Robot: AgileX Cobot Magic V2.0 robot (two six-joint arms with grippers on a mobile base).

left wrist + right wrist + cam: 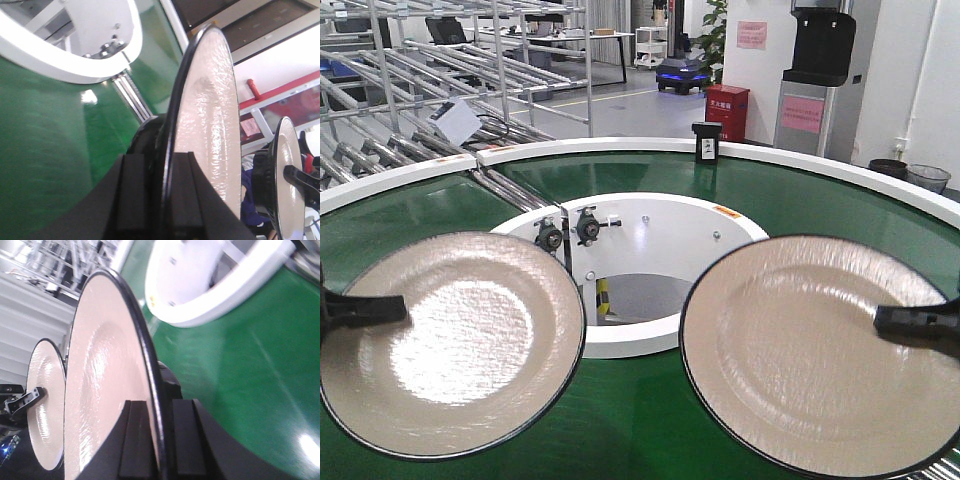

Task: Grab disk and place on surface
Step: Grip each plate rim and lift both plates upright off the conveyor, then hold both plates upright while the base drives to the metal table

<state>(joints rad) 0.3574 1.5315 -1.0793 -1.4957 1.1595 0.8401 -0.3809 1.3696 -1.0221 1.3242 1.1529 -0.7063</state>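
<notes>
Two beige disks with black rims hang steeply tilted above the green conveyor belt. My left gripper is shut on the left edge of the left disk. My right gripper is shut on the right edge of the right disk. In the left wrist view the left gripper pinches the left disk's rim, one finger on each face. The right wrist view shows the right gripper clamping the right disk the same way. The dark grey tabletop is out of view.
A white inner ring with an open centre lies between the disks. A small black box stands on the belt's white outer rim. Metal roller racks fill the back left; a red cabinet stands behind.
</notes>
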